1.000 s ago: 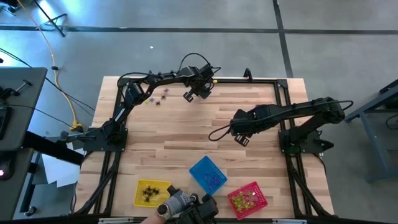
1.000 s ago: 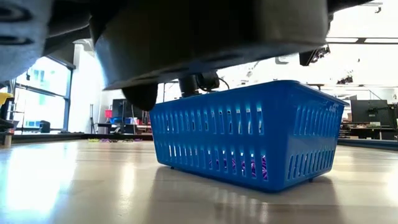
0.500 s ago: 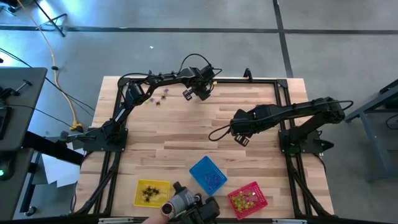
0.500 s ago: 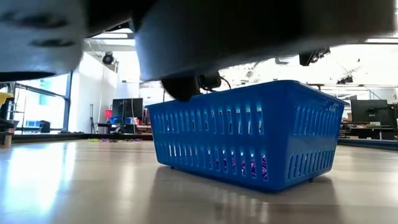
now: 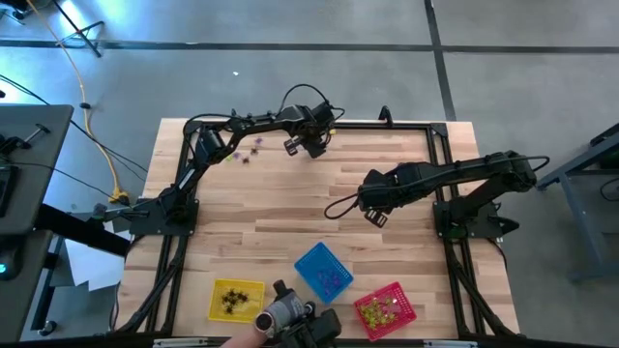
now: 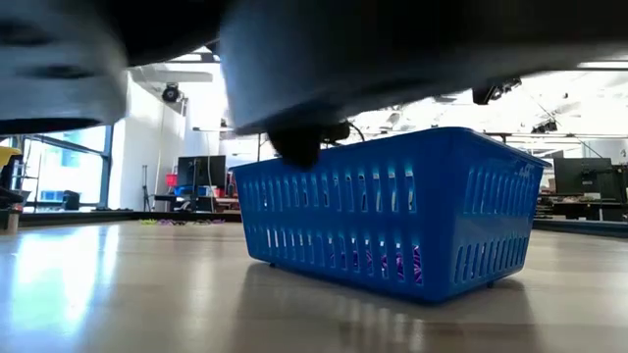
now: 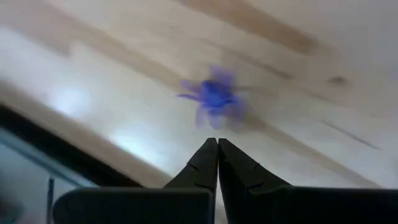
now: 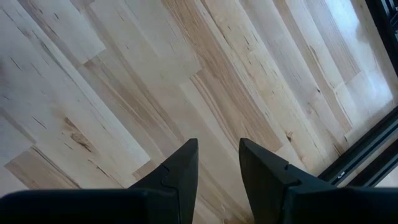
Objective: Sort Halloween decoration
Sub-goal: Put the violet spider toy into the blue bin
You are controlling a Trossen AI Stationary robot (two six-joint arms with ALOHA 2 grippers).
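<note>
My left gripper [image 5: 293, 145] is near the table's far edge, shut and holding nothing. In the left wrist view, its fingertips [image 7: 217, 146] point at a blurred purple trinket [image 7: 214, 98] lying on the wood just ahead of them. A few more small trinkets [image 5: 244, 152] lie on the table to its left. My right gripper [image 5: 373, 215] hovers open over bare wood at mid-table [image 8: 217, 152]. The yellow basket [image 5: 235, 298] holds black trinkets, the blue basket [image 5: 323, 272] purple ones, and the red basket [image 5: 385, 307] yellow-green ones.
The three baskets stand in a row along the near edge. A person's hand holds a grey device [image 5: 282, 315] between the yellow and blue baskets; it fills the top of the low view as a dark blur [image 6: 294, 69]. A black frame [image 5: 387, 124] rims the table.
The grey device in the hand at the near edge has shifted toward the table's right, and its dark blur in the low view has moved the same way. My left gripper has turned a little, hardly shifting.
</note>
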